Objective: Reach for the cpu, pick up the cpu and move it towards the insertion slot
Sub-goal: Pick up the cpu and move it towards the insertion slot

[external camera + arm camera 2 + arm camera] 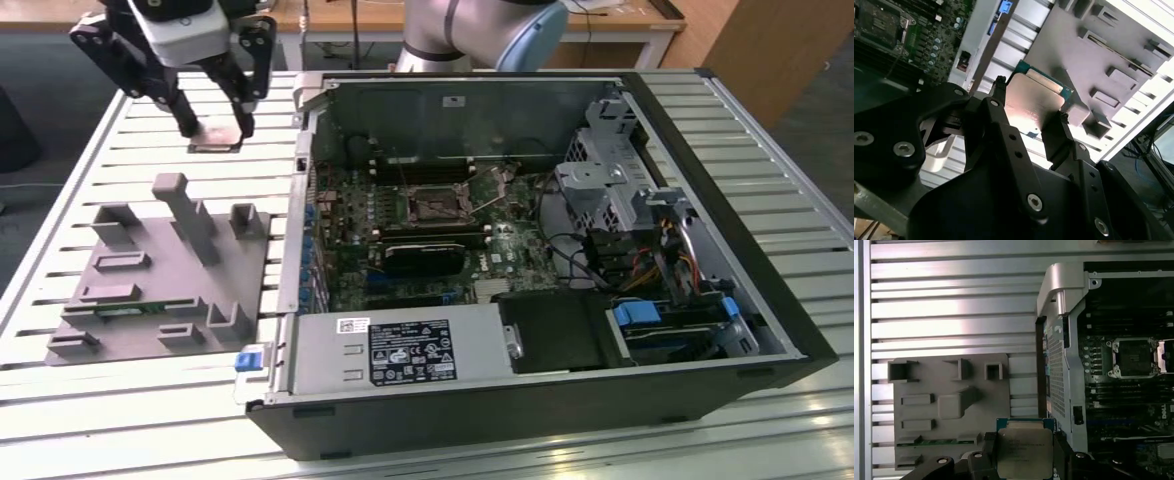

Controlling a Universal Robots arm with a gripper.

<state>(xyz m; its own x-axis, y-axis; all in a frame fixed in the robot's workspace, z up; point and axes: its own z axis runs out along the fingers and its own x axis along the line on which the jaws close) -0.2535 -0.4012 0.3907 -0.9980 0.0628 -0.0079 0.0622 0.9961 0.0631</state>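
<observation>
While the hand (214, 128) hangs above the slatted worktop (160, 160), off to the exterior view's left of the open computer case (747, 300), its fingers (999, 125) are clamped on the cpu (1023, 452), one on each opposite edge, as both wrist views show. That chip looks light, stiff and flat (its metal lid probably slick), and I judge it fragile underneath, so the bare edges are the sensible place to grip it. In front of it, in the exterior view, lies the grey fixture plate (147, 270), and farther off, inside the case, the insertion slot (1133, 357) sits on the motherboard, well apart from the chip. Faint print marks the chip's lid, too small to read.
</observation>
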